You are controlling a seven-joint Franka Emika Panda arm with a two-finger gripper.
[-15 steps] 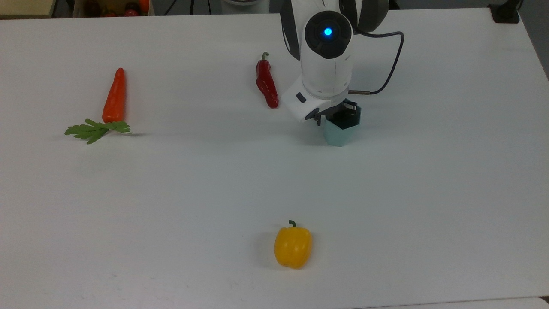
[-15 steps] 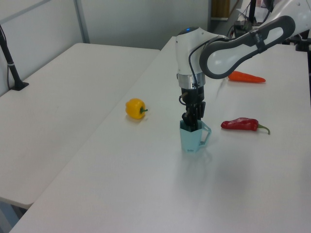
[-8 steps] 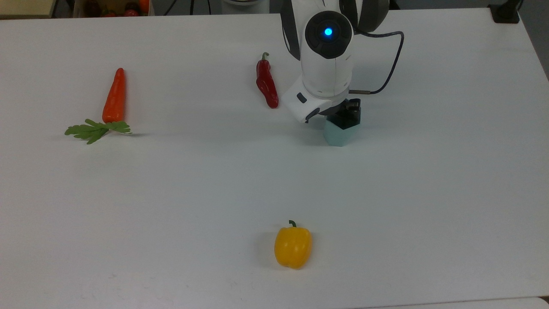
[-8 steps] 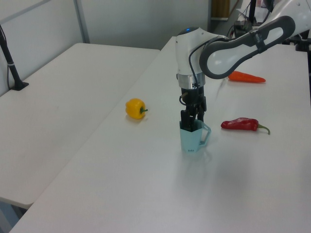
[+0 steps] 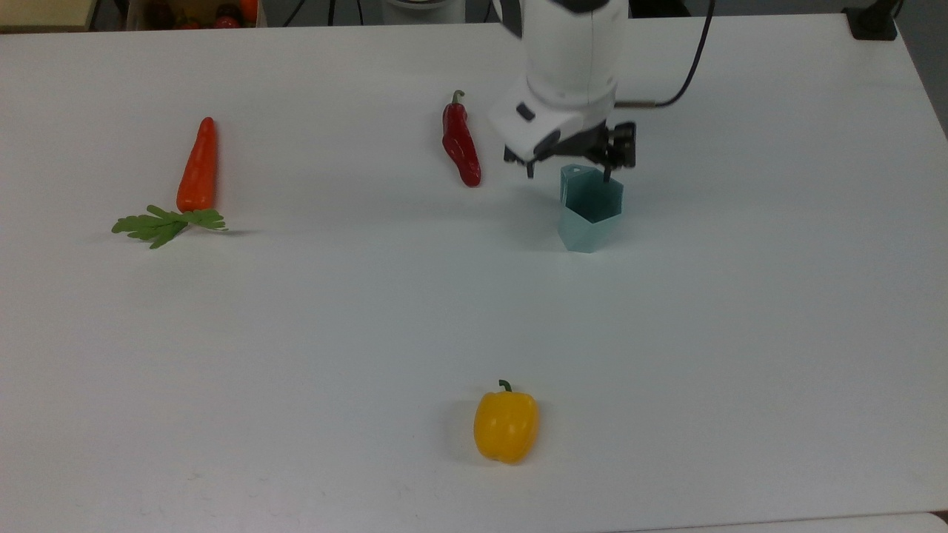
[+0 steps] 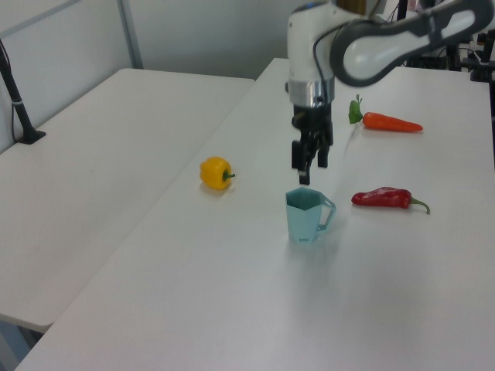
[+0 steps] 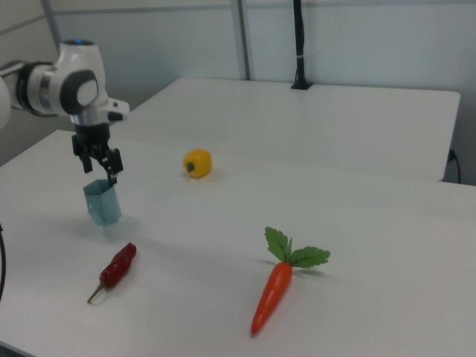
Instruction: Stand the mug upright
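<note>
Standing upright right of centre in the top view, the small pale teal faceted plastic mug [image 5: 590, 209] looked light, rigid; its rim wall suited the empty, parted pincer [image 5: 569, 169] above.

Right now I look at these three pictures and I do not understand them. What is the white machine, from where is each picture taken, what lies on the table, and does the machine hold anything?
The white machine is a robot arm with a black two-finger tool at its end. One picture looks down from above; the other two look from opposite sides of the white table. On the table stand or lie a small pale teal faceted mug, a yellow bell pepper, a long red chili pepper and an orange carrot with green leaves. The mug stands upright, opening upward. The tool holds nothing: it hangs open just above the mug's rim, apart from it.
</note>
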